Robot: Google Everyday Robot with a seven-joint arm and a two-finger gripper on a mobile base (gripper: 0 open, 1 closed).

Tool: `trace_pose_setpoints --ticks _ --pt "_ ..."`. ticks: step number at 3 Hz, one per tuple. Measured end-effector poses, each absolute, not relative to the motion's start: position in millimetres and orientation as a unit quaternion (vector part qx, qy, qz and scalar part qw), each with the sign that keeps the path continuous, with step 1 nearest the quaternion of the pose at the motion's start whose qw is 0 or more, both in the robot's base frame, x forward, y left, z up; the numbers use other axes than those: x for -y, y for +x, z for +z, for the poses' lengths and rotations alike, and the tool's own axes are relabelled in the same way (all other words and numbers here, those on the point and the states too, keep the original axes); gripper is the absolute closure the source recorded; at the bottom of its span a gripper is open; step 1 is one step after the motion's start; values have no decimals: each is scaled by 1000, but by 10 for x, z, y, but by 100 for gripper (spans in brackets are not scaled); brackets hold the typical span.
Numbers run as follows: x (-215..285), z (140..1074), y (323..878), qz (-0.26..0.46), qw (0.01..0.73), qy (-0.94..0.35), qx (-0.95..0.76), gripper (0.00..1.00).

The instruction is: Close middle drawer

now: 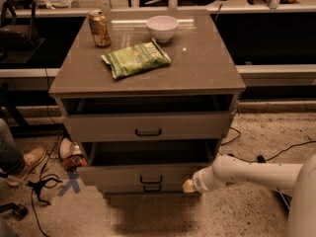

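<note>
The gripper (pixel 190 185), clenched or released one cannot tell, sits low against the right end of the middle drawer (pixel 118 175), whose front juts slightly from the cabinet (pixel 207 68), with open floor (pixel 163 216) before it.

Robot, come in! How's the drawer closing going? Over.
Gripper low, at right end of the middle drawer front. Drawer partly out, not shut yet. Nothing seen blocking it.

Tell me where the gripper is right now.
In the camera view, the gripper is low and right of centre, at the right end of the front of the partly open middle drawer.
</note>
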State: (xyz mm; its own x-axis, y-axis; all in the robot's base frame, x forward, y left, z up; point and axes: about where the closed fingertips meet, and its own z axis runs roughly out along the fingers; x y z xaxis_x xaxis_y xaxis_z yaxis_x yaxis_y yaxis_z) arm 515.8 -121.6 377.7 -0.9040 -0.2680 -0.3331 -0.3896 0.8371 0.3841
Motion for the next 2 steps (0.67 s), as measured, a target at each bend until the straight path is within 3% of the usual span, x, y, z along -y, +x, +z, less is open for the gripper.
trace_pose_setpoints --ticks 2 --pt "859 3690 5959 279 204 -145 -927 100"
